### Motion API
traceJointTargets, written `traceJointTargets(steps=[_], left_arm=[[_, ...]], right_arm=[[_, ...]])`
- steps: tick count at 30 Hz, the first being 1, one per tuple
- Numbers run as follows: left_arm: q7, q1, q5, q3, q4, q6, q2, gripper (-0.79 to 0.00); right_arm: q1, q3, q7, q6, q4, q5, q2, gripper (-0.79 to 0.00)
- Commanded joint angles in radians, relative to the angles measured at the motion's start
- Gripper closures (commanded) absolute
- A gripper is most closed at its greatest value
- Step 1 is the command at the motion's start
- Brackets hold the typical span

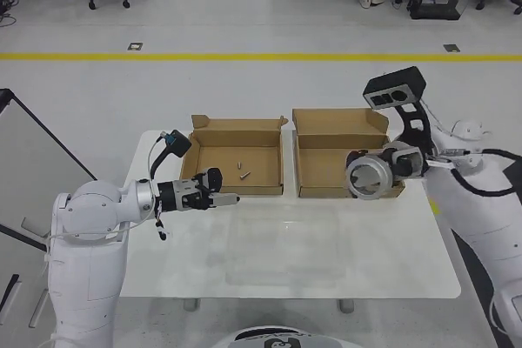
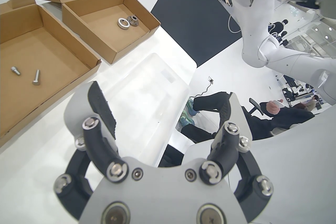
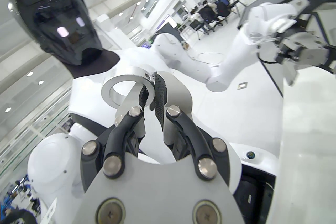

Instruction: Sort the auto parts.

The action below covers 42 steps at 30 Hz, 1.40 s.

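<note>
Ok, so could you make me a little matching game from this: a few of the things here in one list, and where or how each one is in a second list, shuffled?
Things:
1. bolts
2. large ring
3. small ring
4. left tool

States:
A. open, holding nothing
B. lying in the right box
C. clamped in the right tool
D. lying in the left box

Pairs: 1-D, 2-C, 3-B, 4-A

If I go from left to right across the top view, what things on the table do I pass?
Left cardboard box holding two bolts → right cardboard box, with the right gripper holding a metal ring at it.
</note>
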Motion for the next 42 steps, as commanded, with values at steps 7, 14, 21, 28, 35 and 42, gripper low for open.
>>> traceJointTargets(steps=[7, 14, 21, 28, 35, 42], left_arm=[[0.0, 0.0, 0.0, 0.0, 0.0, 0.0, 0.0, -0.785], [0.0, 0.0, 0.0, 0.0, 0.0, 0.0, 0.0, -0.785], [0.0, 0.0, 0.0, 0.0, 0.0, 0.0, 0.0, -0.785], [0.0, 0.0, 0.0, 0.0, 0.0, 0.0, 0.0, -0.785], [0.0, 0.0, 0.0, 0.0, 0.0, 0.0, 0.0, -0.785], [0.0, 0.0, 0.0, 0.0, 0.0, 0.0, 0.0, -0.785]], right_arm=[[0.031, 0.031, 0.079, 0.079, 0.02, 0.091, -0.085, 0.0], [0.031, 0.031, 0.079, 0.079, 0.02, 0.091, -0.085, 0.0], [0.025, 0.034, 0.017, 0.105, -0.019, 0.072, -0.089, 0.0], [0.047, 0.002, -0.108, 0.146, -0.042, 0.066, -0.11, 0.0], [0.072, -0.04, -0.153, 0.177, -0.025, 0.095, -0.135, 0.0], [0.062, -0.056, -0.131, 0.191, 0.008, 0.246, -0.163, 0.0]])
